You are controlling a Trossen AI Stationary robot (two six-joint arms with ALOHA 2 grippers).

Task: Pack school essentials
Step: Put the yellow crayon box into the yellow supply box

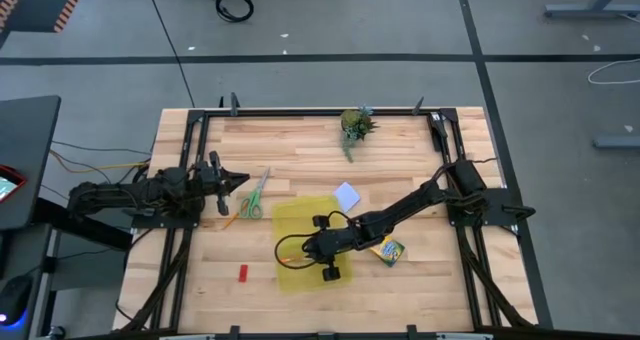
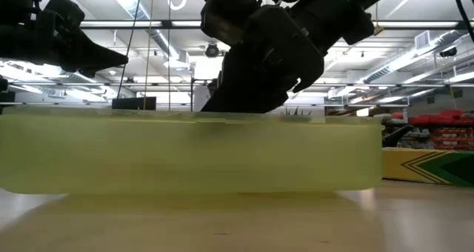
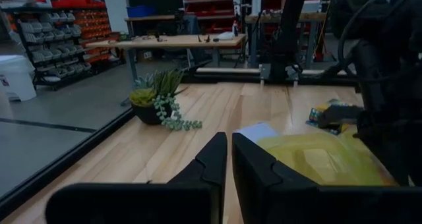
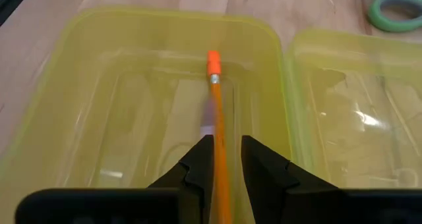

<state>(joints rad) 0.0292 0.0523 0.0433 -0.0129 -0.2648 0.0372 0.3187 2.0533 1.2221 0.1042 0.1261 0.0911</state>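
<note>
An orange pencil [image 4: 215, 112] points out from between my right gripper's [image 4: 224, 151] fingers into the tray of the open translucent yellow case [image 1: 300, 220]. In the high view my right gripper [image 1: 312, 246] hangs over the case's near half. Flat on the table lie the green-handled scissors [image 1: 253, 196], a second orange pencil [image 1: 228, 221], the pale blue note pad [image 1: 347, 196], the crayon box [image 1: 388, 250] and the red block [image 1: 242, 272]. My left gripper [image 1: 240, 180] is shut and empty, above the table just left of the scissors. My right gripper has the orange pencil between its two fingers, which lie along the shaft [image 4: 220, 141] and slant down from the table's right. The eraser end [image 4: 213, 60] points away from the fingers, low over or on the tray floor. How far back the pencil reaches is hidden.
The case's second half [image 4: 349, 118] lies open beside the tray. A small potted plant [image 1: 355, 125] stands near the far edge. A black frame runs along the table's edges [image 1: 300, 110]. Bare wood [image 1: 200, 270] lies at the near left.
</note>
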